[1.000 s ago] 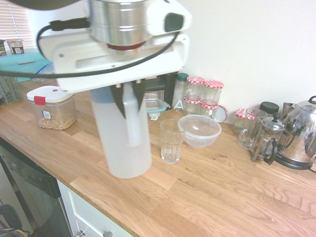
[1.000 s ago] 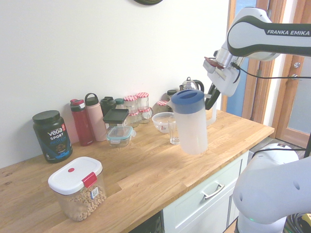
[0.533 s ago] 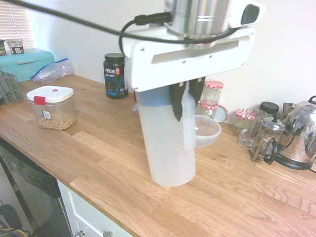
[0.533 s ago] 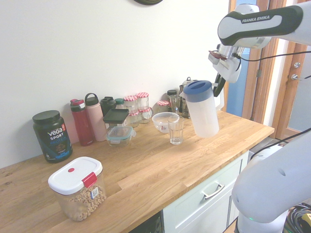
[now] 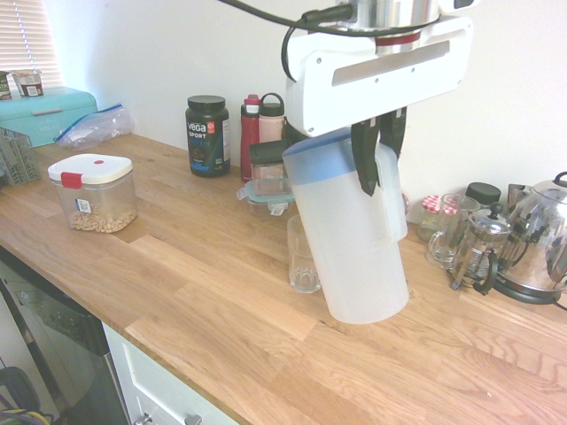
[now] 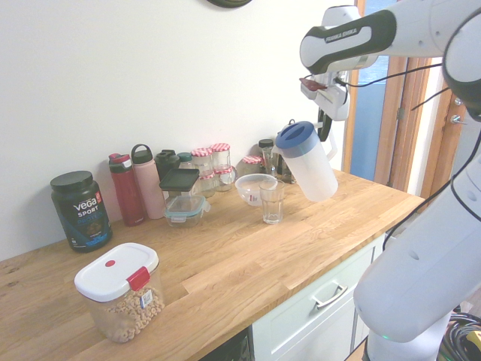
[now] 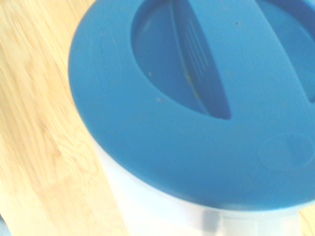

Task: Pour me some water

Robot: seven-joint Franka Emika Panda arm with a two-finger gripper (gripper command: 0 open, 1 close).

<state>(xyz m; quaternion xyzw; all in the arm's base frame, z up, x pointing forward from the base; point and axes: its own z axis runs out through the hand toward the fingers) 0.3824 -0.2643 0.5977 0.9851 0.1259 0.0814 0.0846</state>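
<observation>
In the first exterior view your left side holds a white-lidded tub [image 5: 93,193] of pale cereal pieces, then a dark protein canister [image 5: 207,135] and two bottles against the wall. Moving right, you meet the drinking glass [image 5: 303,254], standing upright and apparently empty; the jug hides its right edge. Your gripper [image 5: 378,159] points steeply down from the top of the frame, its dark fingers [image 5: 364,159] clamped shut on the side handle of the jug [image 5: 350,235]. You are holding the jug clear of the worktop [image 5: 213,283], tilted with its blue lid leaning towards the glass and its base swung away. The second exterior view shows the same: the jug [image 6: 307,161] hangs tilted above and just beside the glass [image 6: 272,201], with a clear bowl [image 6: 250,188] behind. You cannot make out the water through the frosted wall. The wrist view gives you the blurred blue lid [image 7: 197,98], some of the jug's body and the worktop. Furthest right stand a glass mug [image 5: 447,232], a French press [image 5: 478,251] and a steel kettle [image 5: 540,243], which is cut off by the frame.
</observation>
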